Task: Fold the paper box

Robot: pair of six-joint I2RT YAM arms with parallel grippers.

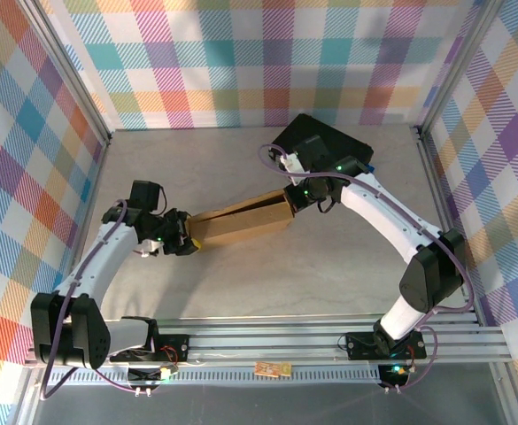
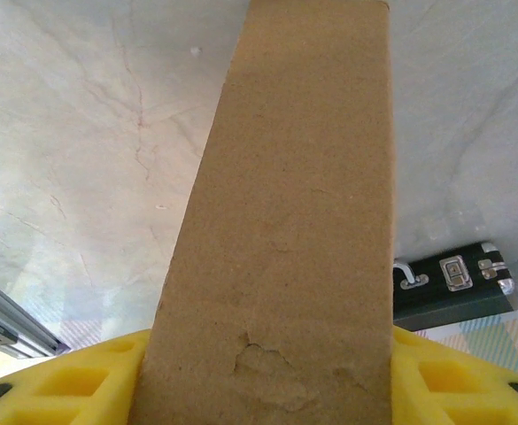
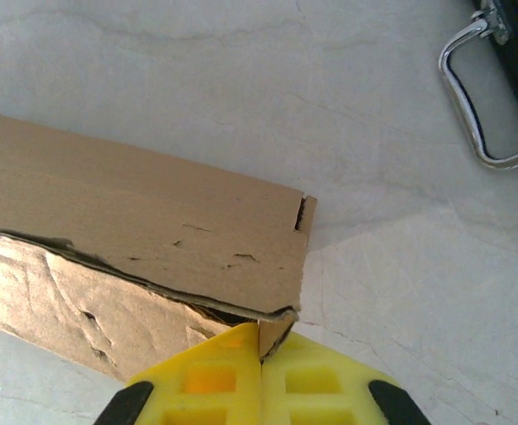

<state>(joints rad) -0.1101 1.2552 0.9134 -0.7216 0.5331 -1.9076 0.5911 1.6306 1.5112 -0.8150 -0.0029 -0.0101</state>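
Note:
The paper box (image 1: 241, 221) is a long brown cardboard box held between my two grippers over the table's middle. My left gripper (image 1: 188, 241) grips its left end. In the left wrist view the paper box (image 2: 285, 221) runs straight away from me, and my left gripper (image 2: 267, 390) holds it across its width, one yellow finger (image 2: 73, 381) on each side. My right gripper (image 1: 294, 197) is at the box's right end. In the right wrist view my right gripper (image 3: 260, 345) is shut on a small cardboard corner below the box's (image 3: 152, 221) creased edge, where the layers gape slightly.
A black hard case (image 1: 325, 142) lies at the back, just behind the right arm. Its metal handle (image 3: 471, 97) and latches (image 2: 453, 273) show in the wrist views. Plaid walls enclose the marble table (image 1: 241, 292). An aluminium rail (image 1: 329, 341) runs along the near edge.

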